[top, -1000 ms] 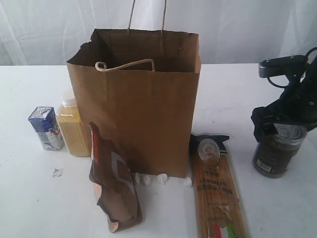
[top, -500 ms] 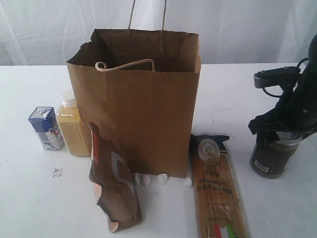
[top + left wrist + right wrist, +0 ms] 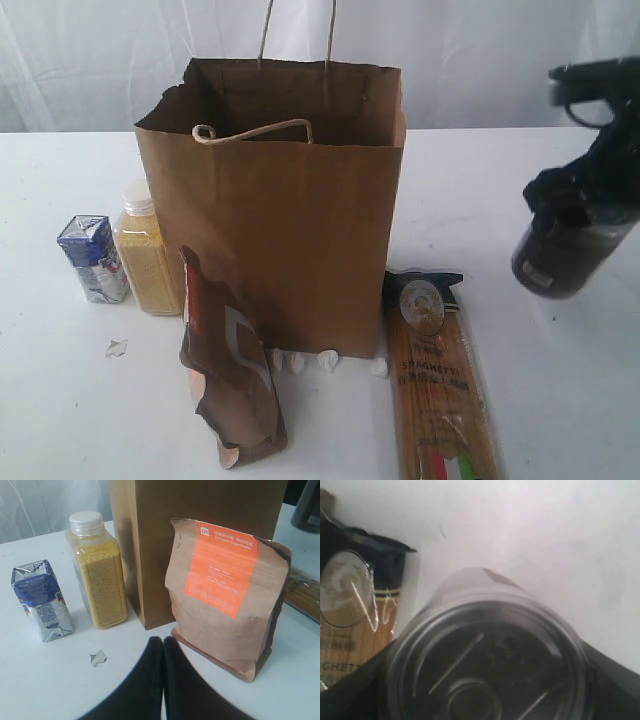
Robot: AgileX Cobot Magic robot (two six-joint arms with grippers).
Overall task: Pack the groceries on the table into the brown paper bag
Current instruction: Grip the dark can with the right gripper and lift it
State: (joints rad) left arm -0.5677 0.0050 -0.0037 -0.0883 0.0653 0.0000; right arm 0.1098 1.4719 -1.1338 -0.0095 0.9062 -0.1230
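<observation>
One item in hand: right fingers (image 3: 565, 195) grip the dark cylindrical clear-lidded jar (image 3: 560, 258) off the flat white counter (image 3: 560, 400), next carrying it over the tall brown paper bag (image 3: 290, 230) well aside of them; left fingers (image 3: 150, 680) closed, empty.

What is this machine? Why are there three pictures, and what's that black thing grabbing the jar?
It is a robot with two arms, and each arm ends in a gripper, a kind of pinching hand. One picture comes from a camera looking at the whole table. The other two come from small cameras on the robot's wrists, so they see close up. On the table stands a brown paper bag, with a small blue-white carton, a yellow-filled bottle, a brown-orange foil pouch and a spaghetti packet beside it. The right gripper pinches a dark clear-lidded jar and holds it up off the table. The left gripper is closed and holds nothing.
</observation>
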